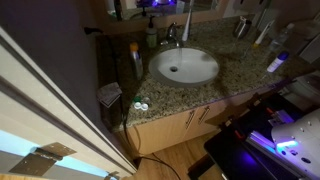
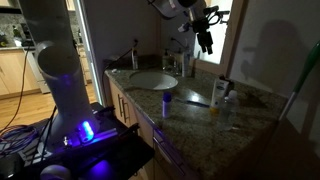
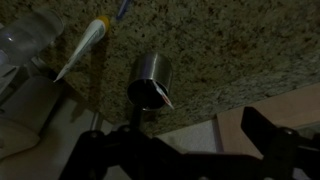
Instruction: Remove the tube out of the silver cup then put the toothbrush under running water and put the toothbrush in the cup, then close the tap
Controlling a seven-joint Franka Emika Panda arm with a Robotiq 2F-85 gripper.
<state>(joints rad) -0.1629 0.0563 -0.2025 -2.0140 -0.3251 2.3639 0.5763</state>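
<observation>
The granite counter (image 1: pixel 235 75) carries everything. The white basin (image 1: pixel 154 66) is sunk into it and the tap (image 1: pixel 172 34) stands behind the bowl, so water and cup fall within one reach of the arm. In an exterior view the gripper (image 2: pixel 205 40) hangs high above the counter's far stretch, away from the basin. I judge this a look-down pose, from which the wrist camera takes in the whole target before any descent.

In the wrist view the gripper (image 3: pixel 178 135) enters from the bottom edge, its fingers (image 3: pixel 265 140) spread wide with nothing between them. That suits the job, since the first step is a pick.

The silver cup (image 3: pixel 150 80) stands on the granite, upright as far as I can tell. It lies ahead of the fingertips and off the middle line between them, toward the picture's left side, well apart from both. The tube (image 3: pixel 163 100) pokes out over the cup's rim (a pale end with a touch of red), which should leave something to pinch without clamping the metal.

Near the cup but not touching it, a pale slim thing stands upright on its yellowish end (image 3: pixel 85 45) on the stone. Whether that is the toothbrush I cannot tell.
</observation>
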